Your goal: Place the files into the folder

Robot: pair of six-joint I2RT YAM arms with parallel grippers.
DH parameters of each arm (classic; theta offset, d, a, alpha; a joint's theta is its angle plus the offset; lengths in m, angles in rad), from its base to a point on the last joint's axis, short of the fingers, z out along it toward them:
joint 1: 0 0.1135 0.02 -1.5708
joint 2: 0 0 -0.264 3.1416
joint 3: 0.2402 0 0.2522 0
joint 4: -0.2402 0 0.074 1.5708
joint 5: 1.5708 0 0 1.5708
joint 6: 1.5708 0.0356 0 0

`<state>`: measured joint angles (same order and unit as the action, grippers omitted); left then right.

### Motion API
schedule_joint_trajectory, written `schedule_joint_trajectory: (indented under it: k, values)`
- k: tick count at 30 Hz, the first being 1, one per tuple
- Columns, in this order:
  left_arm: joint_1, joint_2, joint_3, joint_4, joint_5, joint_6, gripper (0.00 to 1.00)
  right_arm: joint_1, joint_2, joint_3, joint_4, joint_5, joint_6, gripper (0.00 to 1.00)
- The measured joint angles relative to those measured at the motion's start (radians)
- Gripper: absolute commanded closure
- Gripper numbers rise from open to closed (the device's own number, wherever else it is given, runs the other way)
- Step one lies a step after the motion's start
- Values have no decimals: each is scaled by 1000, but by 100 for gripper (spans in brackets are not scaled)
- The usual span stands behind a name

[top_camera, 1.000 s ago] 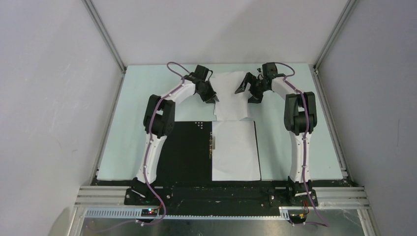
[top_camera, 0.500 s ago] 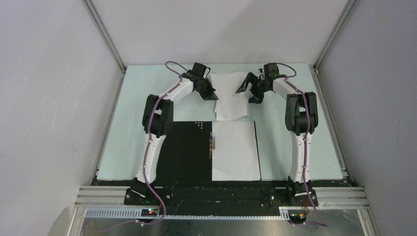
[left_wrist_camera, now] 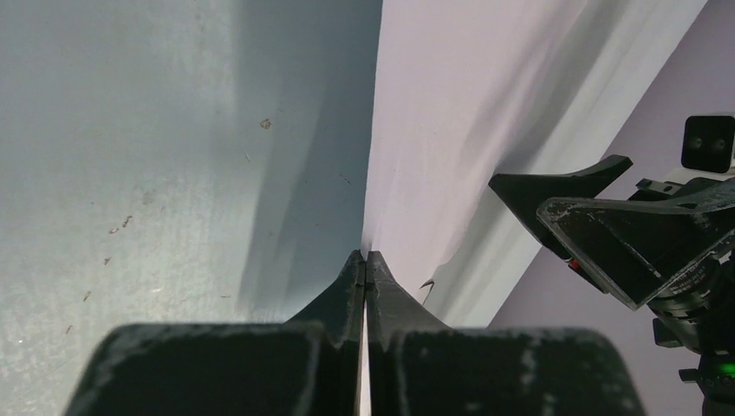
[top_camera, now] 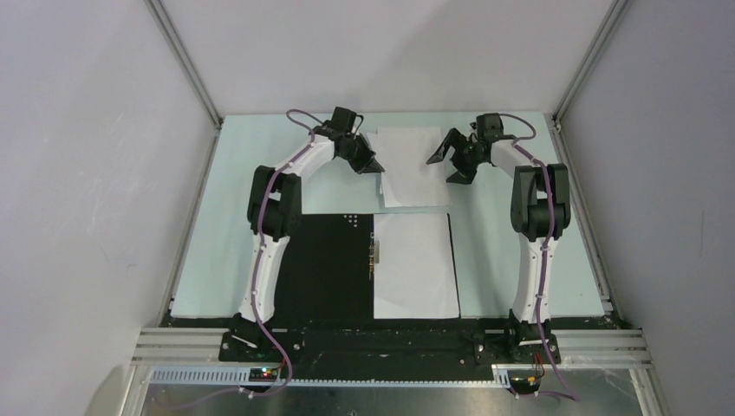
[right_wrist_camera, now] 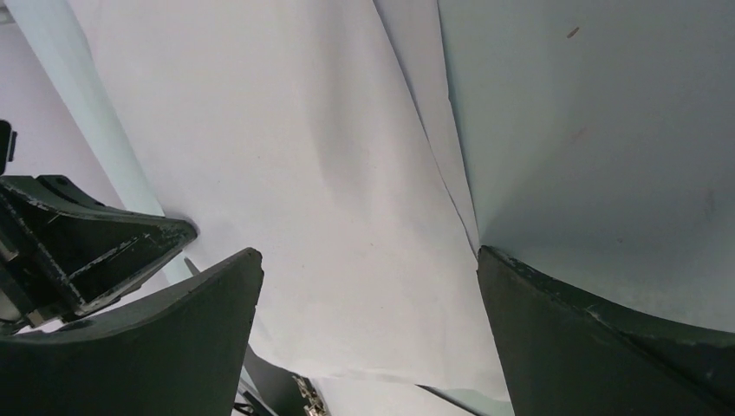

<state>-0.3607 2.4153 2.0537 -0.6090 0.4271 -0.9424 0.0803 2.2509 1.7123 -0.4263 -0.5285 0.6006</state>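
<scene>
plain grey walls (top_camera: 95, 173) box in a pale green table top (top_camera: 234, 225), and both white-and-black arms reach to its far side. the flat rectangular folder (top_camera: 334, 269) lies open at the near middle between the arm bases, its black inside facing up. one thin white paper sheet (top_camera: 414, 264) lies flat on the folder's right half. two loose white sheets (top_camera: 414, 165) lie overlapped on the table just beyond the folder's far edge, between the two claws. the left gripper (top_camera: 374, 165) sits at their left edge with its jaws pressed together. its wrist view shows a paper edge running into the seam between the fingers (left_wrist_camera: 347, 295), so it pinches paper, though whether one sheet or both cannot be told. the right gripper (top_camera: 448, 163) hangs over their right edge, jaws spread wide, gripping nothing. a small metal spine clip (top_camera: 374, 254) sits just beside the filed sheet's left edge.
</scene>
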Motion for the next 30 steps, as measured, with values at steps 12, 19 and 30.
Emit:
schedule_joint_trajectory:
  k: [12, 19, 30]
  values:
    - [7, 7, 0, 0, 72, -51, 100, 31, 0, 28, -29, 119, -25, 1]
    - [12, 8, 0, 0, 86, -53, 100, 54, 31, 104, -82, 197, -68, 1]
    - [18, 19, -20, 2, 137, -84, 100, 47, 29, 94, -52, 206, -76, 1]
